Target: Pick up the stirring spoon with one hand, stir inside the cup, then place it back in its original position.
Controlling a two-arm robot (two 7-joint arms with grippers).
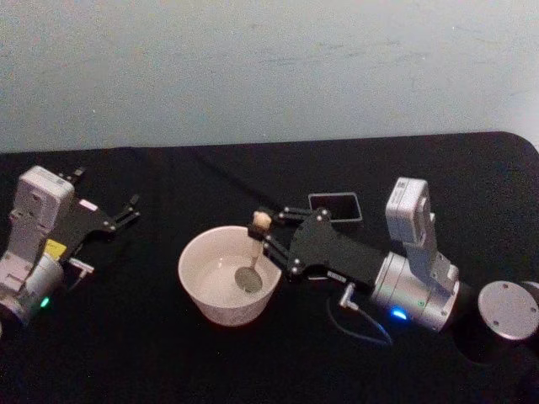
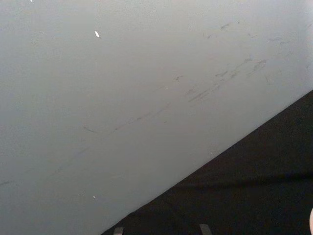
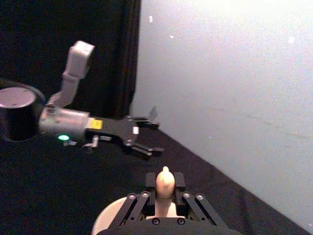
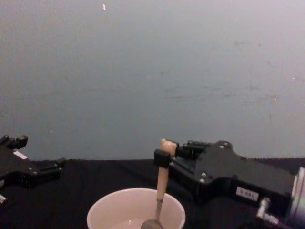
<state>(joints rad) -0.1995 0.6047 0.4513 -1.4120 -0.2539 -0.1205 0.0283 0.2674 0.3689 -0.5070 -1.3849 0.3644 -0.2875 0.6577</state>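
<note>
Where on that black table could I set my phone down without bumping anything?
Bare table lies between the left gripper and the cup, and along the far edge by the wall. Crowded: right of the cup, where the right gripper holds the stirring spoon, holder behind.

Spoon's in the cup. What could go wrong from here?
Right gripper pinches the spoon only near its knob; it may pivot while stirring.
Spoon bowl sits low in the cup; a wide stir could shove it.
The holder is narrow and just beyond the gripper; return could miss.
Left gripper idles far left.
</note>
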